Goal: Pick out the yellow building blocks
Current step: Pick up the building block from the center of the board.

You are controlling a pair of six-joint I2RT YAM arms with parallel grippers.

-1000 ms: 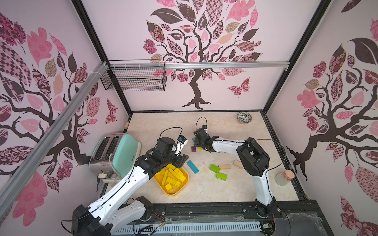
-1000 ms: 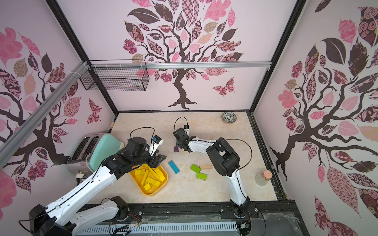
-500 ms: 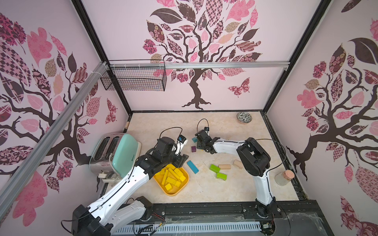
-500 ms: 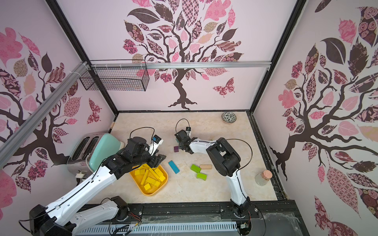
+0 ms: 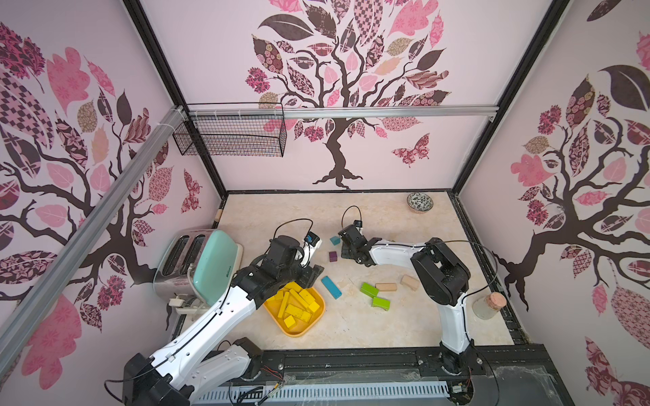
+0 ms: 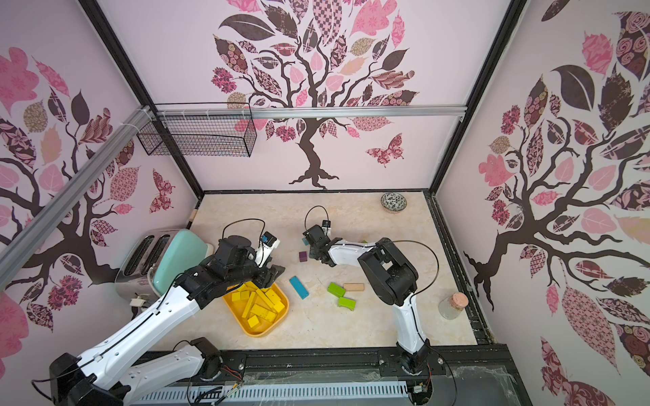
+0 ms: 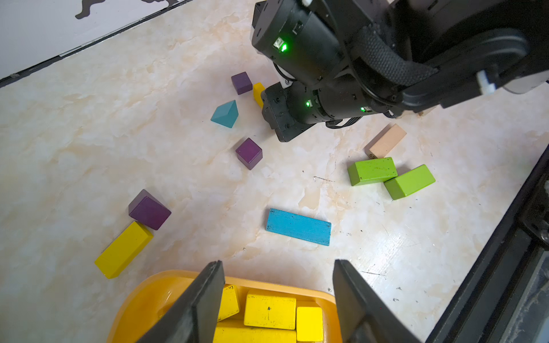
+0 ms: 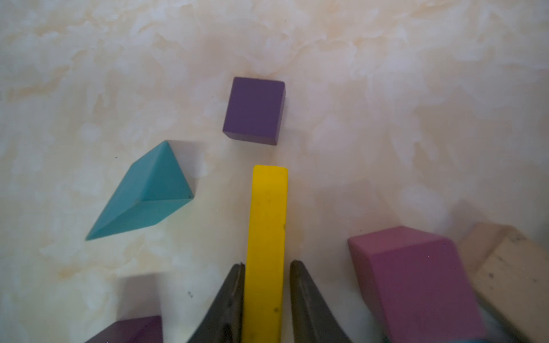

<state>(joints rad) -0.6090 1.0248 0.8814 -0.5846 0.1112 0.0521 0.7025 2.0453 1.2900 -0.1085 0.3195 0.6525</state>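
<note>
Several yellow building blocks (image 5: 297,305) (image 6: 258,304) (image 7: 269,310) lie in the orange-yellow tray (image 5: 299,332) (image 6: 260,332) (image 7: 142,297). My left gripper (image 5: 314,274) (image 6: 276,272) (image 7: 277,264) hangs open over the tray's far rim, holding nothing. Another yellow bar (image 7: 123,249) lies on the table against a purple block (image 7: 148,209). My right gripper (image 5: 346,252) (image 6: 314,255) (image 8: 267,264) is down at the table, closing on a long yellow bar (image 8: 267,231) (image 7: 258,92) that still lies flat. In both top views the arms hide these two bars.
Around the long yellow bar sit a purple cube (image 8: 254,111), a teal wedge (image 8: 148,193), a pink block (image 8: 416,276) and a pale wooden block (image 8: 511,273). A blue bar (image 5: 331,287), green blocks (image 5: 368,290), toaster (image 5: 183,260), bowl (image 5: 420,202) and corked jar (image 5: 489,305) stand about.
The right gripper's jaws have closed in on the yellow bar. The left arm has stayed where it was, open above the tray.
</note>
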